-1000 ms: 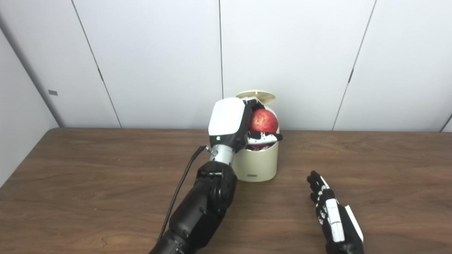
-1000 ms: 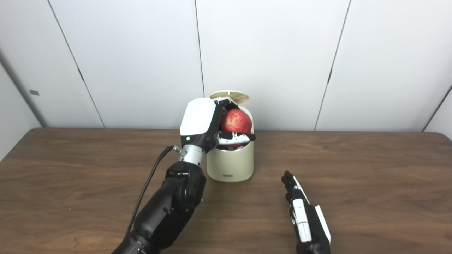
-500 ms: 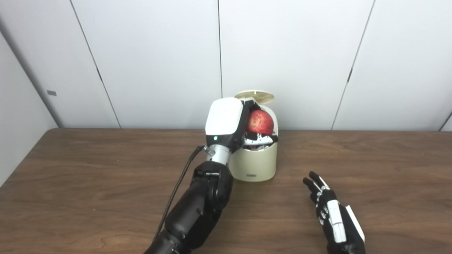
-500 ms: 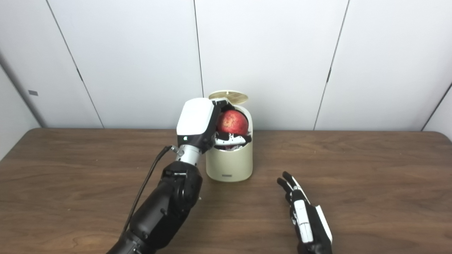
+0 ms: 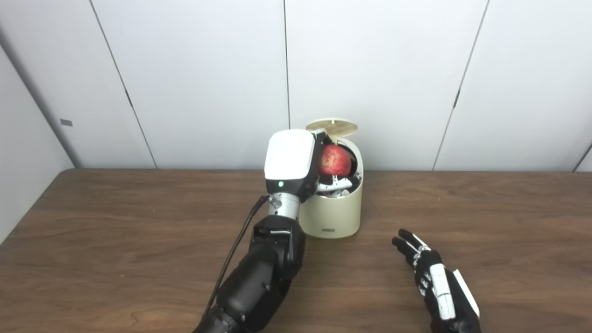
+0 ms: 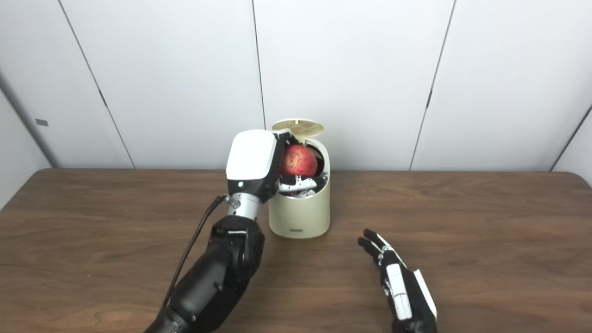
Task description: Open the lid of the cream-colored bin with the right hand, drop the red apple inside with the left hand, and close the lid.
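Note:
The cream-colored bin [image 5: 330, 213] stands near the back of the table with its round lid [image 5: 332, 124] flipped up behind the mouth. My left hand [image 5: 296, 162] sits at the bin's left rim, shut on the red apple [image 5: 334, 160], which is held partly inside the bin's open mouth. Its fingers [image 6: 298, 183] curl under the fruit. My right hand [image 5: 434, 280] rests low over the table at the front right, open, fingers spread, apart from the bin.
The brown wooden table [image 5: 115, 240] runs wide on both sides of the bin. White wall panels [image 5: 185, 69] rise right behind it. A black cable [image 5: 236, 249] hangs along my left forearm.
My left hand has moved the apple slightly left in the bin's mouth. The right hand has shifted slightly left. The view has also drifted a little.

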